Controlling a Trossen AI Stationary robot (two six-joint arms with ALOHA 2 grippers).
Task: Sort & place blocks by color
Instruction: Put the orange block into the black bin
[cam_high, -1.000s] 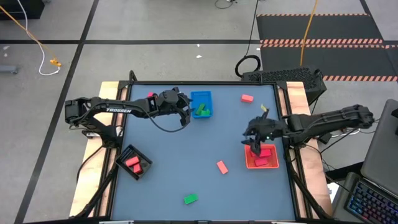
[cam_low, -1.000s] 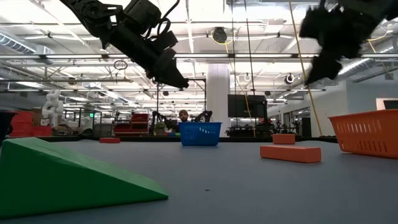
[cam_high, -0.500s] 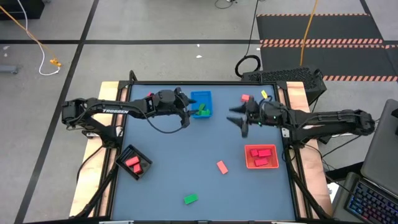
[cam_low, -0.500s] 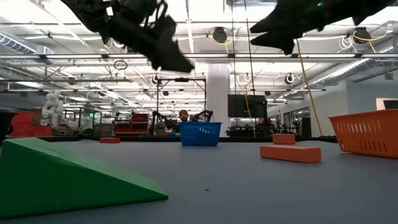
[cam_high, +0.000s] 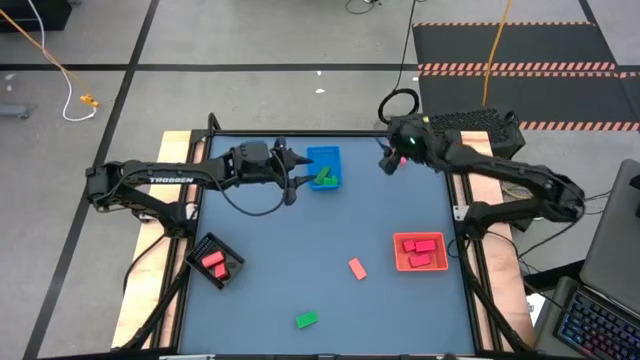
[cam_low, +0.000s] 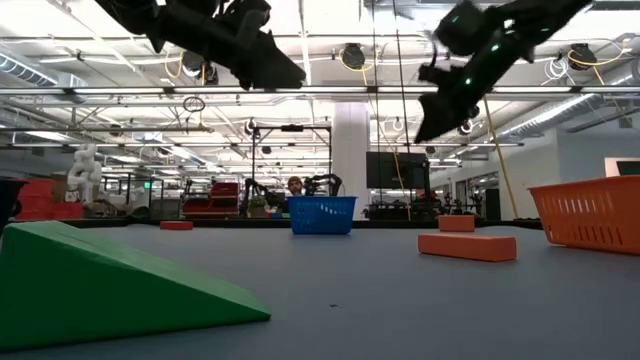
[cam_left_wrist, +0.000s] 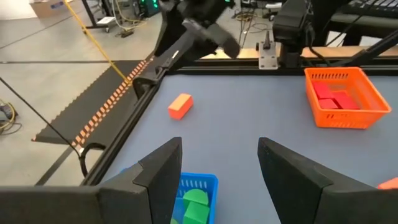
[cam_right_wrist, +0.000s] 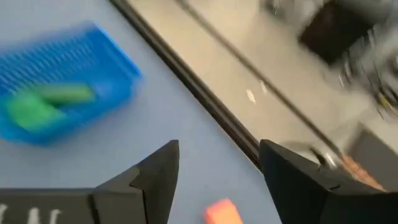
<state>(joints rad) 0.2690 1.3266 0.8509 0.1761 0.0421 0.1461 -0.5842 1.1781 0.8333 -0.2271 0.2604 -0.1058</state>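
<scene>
My left gripper (cam_high: 287, 166) is open and empty, hovering just left of the blue tray (cam_high: 323, 168), which holds green blocks (cam_left_wrist: 195, 204). My right gripper (cam_high: 386, 162) is open and empty, up in the air at the table's far side, over a salmon block (cam_left_wrist: 180, 106) that lies flat on the table; the block also shows in the right wrist view (cam_right_wrist: 224, 213). Another salmon block (cam_high: 357, 267) and a green block (cam_high: 306, 320) lie loose on the table. The red tray (cam_high: 420, 251) holds pink blocks, and the black tray (cam_high: 218, 262) holds salmon ones.
The blue tray stands at the far middle, the red tray at the right edge, the black tray at the near left. In the low view a green wedge (cam_low: 110, 285) lies close to the camera. Open table lies between the trays.
My right gripper has risen from over the red tray and swung to the table's far edge, turning to face the salmon block there. My left gripper has drawn back a little toward the table's left, away from the blue tray, and has risen slightly.
</scene>
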